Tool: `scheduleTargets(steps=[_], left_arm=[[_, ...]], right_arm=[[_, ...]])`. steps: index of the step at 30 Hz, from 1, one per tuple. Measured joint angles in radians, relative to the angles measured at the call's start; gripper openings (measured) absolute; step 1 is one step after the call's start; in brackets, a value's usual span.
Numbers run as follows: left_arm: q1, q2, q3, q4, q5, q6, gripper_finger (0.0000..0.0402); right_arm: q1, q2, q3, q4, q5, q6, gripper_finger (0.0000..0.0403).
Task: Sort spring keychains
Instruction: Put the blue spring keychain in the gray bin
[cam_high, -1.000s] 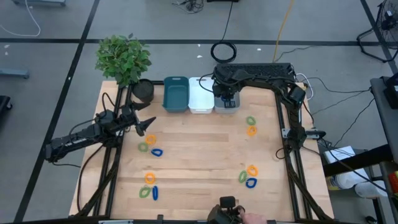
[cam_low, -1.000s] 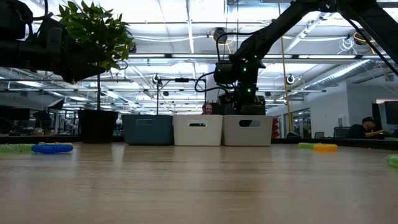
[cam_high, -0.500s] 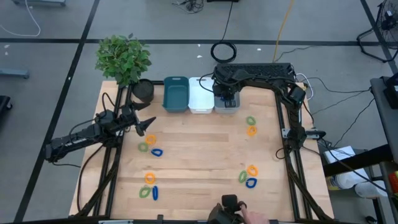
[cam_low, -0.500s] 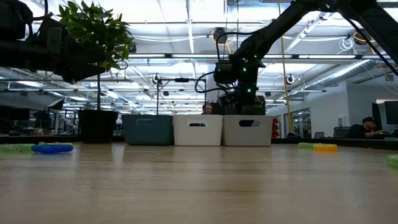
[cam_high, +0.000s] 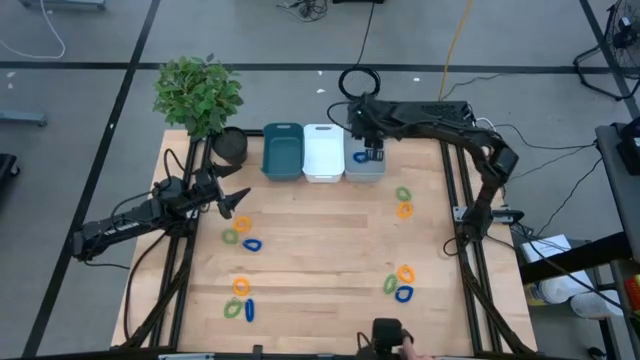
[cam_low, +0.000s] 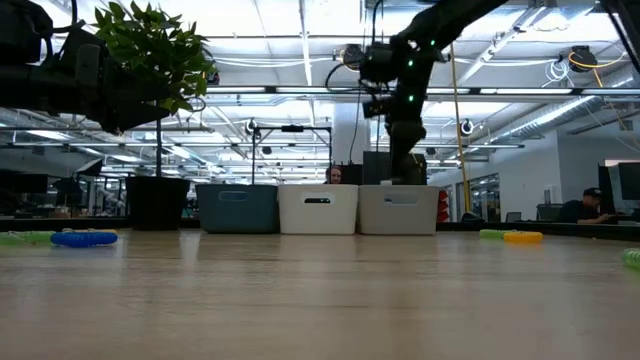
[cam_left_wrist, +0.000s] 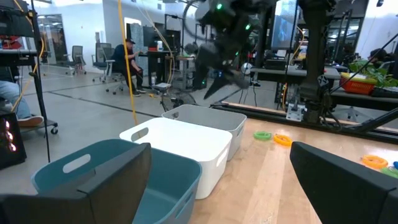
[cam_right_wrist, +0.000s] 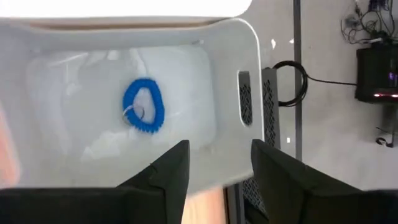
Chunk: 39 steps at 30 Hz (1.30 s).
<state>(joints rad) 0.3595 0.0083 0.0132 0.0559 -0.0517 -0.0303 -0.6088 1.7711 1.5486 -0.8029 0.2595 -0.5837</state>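
Right fingers hang parted and empty above the grey bin; blue keychain lies inside below.

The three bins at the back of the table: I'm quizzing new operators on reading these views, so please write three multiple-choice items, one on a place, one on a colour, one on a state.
1. Where does the blue spring keychain lie?
A. On the bare table
B. Inside the grey bin
C. Inside the teal bin

2. What colour is the middle bin?
A. White
B. Orange
C. Black

3. How is the right gripper?
A. Shut on a green keychain
B. Resting on the table
C. Open, empty, above the grey bin

Answers:
1 B: the right wrist view shows the blue coil on that bin's floor.
2 A: the high view shows a white bin between the teal and grey ones.
3 C: its fingers stand apart with nothing between them, the bin below.
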Motion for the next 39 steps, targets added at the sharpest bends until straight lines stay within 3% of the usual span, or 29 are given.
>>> scheduleTargets(steps=[10, 18, 34, 39], left_arm=[[0.0, 0.0, 0.0, 0.0, 0.0, 0.0, 0.0392], [0.0, 0.0, 0.0, 0.0, 0.0, 0.0, 0.0392], [0.0, 0.0, 0.0, 0.0, 0.0, 0.0, 0.0392], [0.0, 0.0, 0.0, 0.0, 0.0, 0.0, 0.0392]], right_arm=[[0.087, -0.16, 0.0, -0.126, 0.108, 0.152, 0.016], [0.207, -0.247, 0.0, -0.343, 0.106, 0.363, 0.016], [0.514, -0.306, 0.0, -0.555, 0.101, 0.778, 0.016], [0.599, -0.311, 0.0, -0.606, 0.019, 0.903, 0.016]])
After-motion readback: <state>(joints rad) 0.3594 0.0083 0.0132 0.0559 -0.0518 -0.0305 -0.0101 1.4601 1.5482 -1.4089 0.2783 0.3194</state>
